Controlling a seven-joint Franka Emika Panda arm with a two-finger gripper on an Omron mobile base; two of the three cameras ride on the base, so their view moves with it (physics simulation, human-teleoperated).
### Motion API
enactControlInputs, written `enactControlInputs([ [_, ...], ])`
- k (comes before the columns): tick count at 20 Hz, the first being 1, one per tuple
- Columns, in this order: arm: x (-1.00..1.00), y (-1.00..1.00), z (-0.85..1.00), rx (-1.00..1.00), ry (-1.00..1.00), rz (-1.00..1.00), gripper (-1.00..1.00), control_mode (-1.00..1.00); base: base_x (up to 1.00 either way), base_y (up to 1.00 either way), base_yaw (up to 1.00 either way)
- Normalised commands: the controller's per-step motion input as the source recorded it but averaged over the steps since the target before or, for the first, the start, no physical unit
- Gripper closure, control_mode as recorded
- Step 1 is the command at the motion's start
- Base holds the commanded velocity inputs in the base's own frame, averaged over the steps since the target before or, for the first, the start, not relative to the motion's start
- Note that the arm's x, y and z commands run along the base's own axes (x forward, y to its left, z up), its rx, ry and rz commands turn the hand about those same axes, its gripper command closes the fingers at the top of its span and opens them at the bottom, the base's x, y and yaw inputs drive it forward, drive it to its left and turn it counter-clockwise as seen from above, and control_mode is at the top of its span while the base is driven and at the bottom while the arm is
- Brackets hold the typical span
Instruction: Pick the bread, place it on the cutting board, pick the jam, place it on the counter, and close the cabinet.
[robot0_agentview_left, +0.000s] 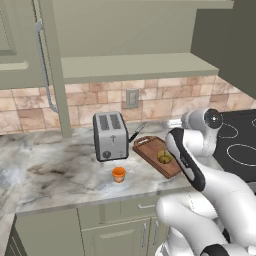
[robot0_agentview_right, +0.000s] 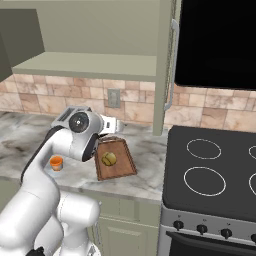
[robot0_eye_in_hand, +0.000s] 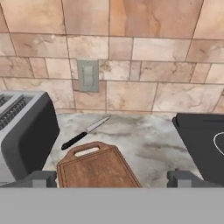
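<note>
The bread (robot0_agentview_left: 164, 156) (robot0_agentview_right: 109, 159) lies on the cutting board (robot0_agentview_left: 150, 148) (robot0_agentview_right: 122, 167) (robot0_eye_in_hand: 98, 168), right of the toaster. On the counter (robot0_agentview_left: 60, 170) (robot0_agentview_right: 145, 182) in front of the toaster stands the jam (robot0_agentview_left: 118, 174) (robot0_agentview_right: 56, 163). My gripper (robot0_agentview_left: 172, 122) (robot0_agentview_right: 119, 126) (robot0_eye_in_hand: 112, 179) hovers above the board's far end, open, nothing between its fingers, facing the tiled back wall. The cabinet (robot0_agentview_left: 135, 65) (robot0_agentview_right: 90, 62) overhead has both doors swung open; its shelf is bare.
A silver toaster (robot0_agentview_left: 110, 135) (robot0_eye_in_hand: 22, 135) stands left of the board. A black-handled knife (robot0_agentview_left: 137, 132) (robot0_eye_in_hand: 83, 133) lies behind it near the wall. The black stove (robot0_agentview_right: 215, 175) (robot0_eye_in_hand: 205, 140) adjoins on the right. The open door's handle (robot0_agentview_left: 44, 65) hangs at the left.
</note>
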Motion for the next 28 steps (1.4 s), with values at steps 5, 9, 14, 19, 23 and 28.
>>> enactControlInputs([
  [5, -0.16, 0.0, 0.29, 0.0, -0.04, 0.0, -1.0, -1.0, 0.0, 0.0, 0.0],
  [9, -0.14, 0.0, 0.23, 0.0, -0.02, 0.0, -1.0, -1.0, 0.0, 0.0, 0.0],
  [14, -0.18, 0.0, 0.23, 0.0, -0.04, 0.0, -1.0, -1.0, 0.0, 0.0, 0.0],
  [19, -0.24, -0.02, 0.29, 0.0, -0.05, 0.0, -1.0, -1.0, 0.0, 0.0, 0.0],
  [23, -0.25, -0.03, 0.34, 0.0, -0.07, 0.0, -1.0, -1.0, 0.0, 0.0, 0.0],
  [28, -0.23, -0.03, 0.36, 0.0, -0.07, 0.0, -1.0, -1.0, 0.0, 0.0, 0.0],
])
